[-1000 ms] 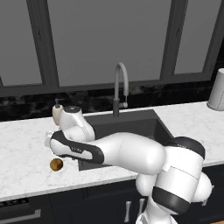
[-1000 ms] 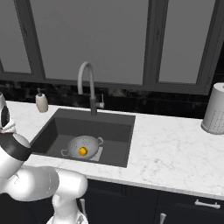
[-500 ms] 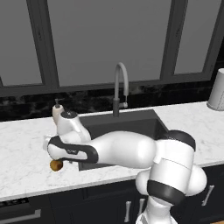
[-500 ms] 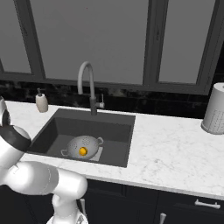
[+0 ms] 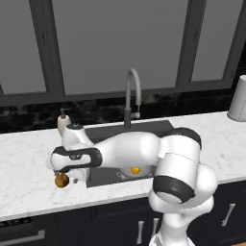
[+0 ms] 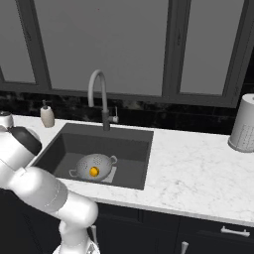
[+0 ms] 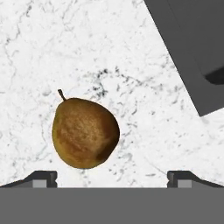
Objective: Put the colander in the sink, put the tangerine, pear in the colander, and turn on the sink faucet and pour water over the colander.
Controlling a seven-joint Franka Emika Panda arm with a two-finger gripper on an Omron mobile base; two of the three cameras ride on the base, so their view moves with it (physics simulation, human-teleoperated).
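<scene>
The pear (image 7: 85, 132), brownish-golden with a short stem, lies on the white marble counter left of the sink (image 5: 144, 129). My gripper (image 7: 112, 179) hovers just above it, open and empty, and the pear sits towards the left fingertip (image 7: 43, 178). From the left base the gripper (image 5: 68, 177) hangs right over the pear (image 5: 61, 180). The silver colander (image 6: 93, 166) stands on the sink (image 6: 124, 144) floor with the bright orange tangerine (image 6: 94, 171) inside. The tangerine (image 5: 136, 170) peeks out under my arm. The grey gooseneck faucet (image 6: 97, 94) stands behind the basin, with no stream visible.
A cream soap pump bottle (image 5: 62, 122) stands at the back of the counter, just behind my hand. A perforated grey canister (image 6: 242, 130) is on the counter far right. The dark sink corner (image 7: 192, 43) is close to the pear.
My arm has shifted its pose over the counter while the hand stays above the pear with jaws open. Pear, colander and tangerine have not moved.
</scene>
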